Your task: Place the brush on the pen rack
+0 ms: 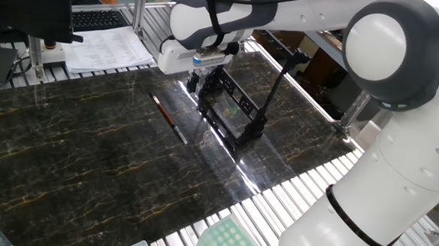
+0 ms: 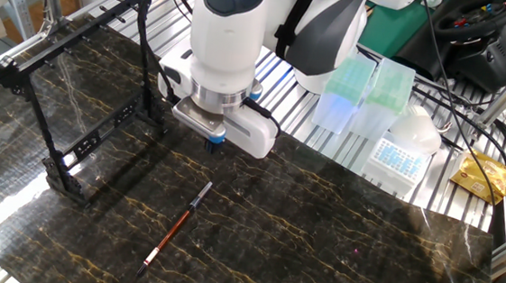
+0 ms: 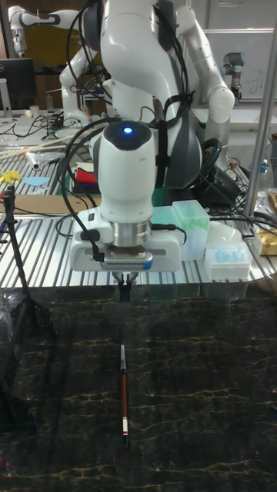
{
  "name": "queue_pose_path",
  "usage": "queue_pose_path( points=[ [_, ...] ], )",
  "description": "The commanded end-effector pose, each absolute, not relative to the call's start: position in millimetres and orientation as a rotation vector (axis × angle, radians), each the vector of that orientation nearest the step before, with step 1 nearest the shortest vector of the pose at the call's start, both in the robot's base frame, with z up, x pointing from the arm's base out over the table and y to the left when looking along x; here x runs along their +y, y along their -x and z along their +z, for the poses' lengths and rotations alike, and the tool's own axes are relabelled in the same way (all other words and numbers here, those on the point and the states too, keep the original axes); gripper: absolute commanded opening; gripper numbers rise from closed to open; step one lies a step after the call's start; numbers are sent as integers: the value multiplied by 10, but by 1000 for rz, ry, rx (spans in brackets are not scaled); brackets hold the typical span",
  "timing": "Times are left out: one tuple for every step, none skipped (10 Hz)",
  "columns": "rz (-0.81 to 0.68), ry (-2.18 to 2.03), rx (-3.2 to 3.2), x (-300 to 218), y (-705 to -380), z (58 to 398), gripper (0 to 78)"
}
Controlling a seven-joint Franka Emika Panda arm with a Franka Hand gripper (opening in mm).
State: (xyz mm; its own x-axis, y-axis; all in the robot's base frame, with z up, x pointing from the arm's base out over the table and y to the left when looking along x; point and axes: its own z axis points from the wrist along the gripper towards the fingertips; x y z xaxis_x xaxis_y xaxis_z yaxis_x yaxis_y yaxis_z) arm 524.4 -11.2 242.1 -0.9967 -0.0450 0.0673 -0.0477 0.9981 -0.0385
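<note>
The brush (image 1: 169,119) (image 2: 176,228) (image 3: 124,392) lies flat on the dark marble tabletop, thin, with a reddish-brown middle section. The pen rack (image 1: 258,125) (image 2: 59,167) (image 3: 15,238), a black frame of thin bars with slanted arms, stands on the table beside it and holds nothing. My gripper (image 1: 197,83) (image 2: 214,143) (image 3: 127,290) hangs well above the table past the brush's far end, between brush and rack. Its dark fingertips sit close together with nothing between them.
Pale green tip boxes (image 2: 357,86) and a white box (image 2: 397,153) stand on the slatted metal bench behind the marble top. A yellow packet (image 2: 484,176) lies at the right. A paper stack (image 1: 107,49) rests near the table's far edge, and another green box (image 1: 228,240) at the front.
</note>
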Motion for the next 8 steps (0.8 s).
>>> queue_pose_path(
  points=[
    [63, -51, -3038, -113, -5251, 2433, 0],
    [62, -44, -3008, -113, -5251, 2433, 0],
    [60, -39, -2951, -113, -5251, 2433, 0],
    [73, -3, -2931, -113, -5251, 2433, 0],
    [81, 9, -2923, -113, -5251, 2433, 0],
    [77, 5, -2916, -113, -5251, 2433, 0],
    [72, -23, -2912, -113, -5251, 2433, 0],
    [74, -35, -2913, -113, -5251, 2433, 0]
  ],
)
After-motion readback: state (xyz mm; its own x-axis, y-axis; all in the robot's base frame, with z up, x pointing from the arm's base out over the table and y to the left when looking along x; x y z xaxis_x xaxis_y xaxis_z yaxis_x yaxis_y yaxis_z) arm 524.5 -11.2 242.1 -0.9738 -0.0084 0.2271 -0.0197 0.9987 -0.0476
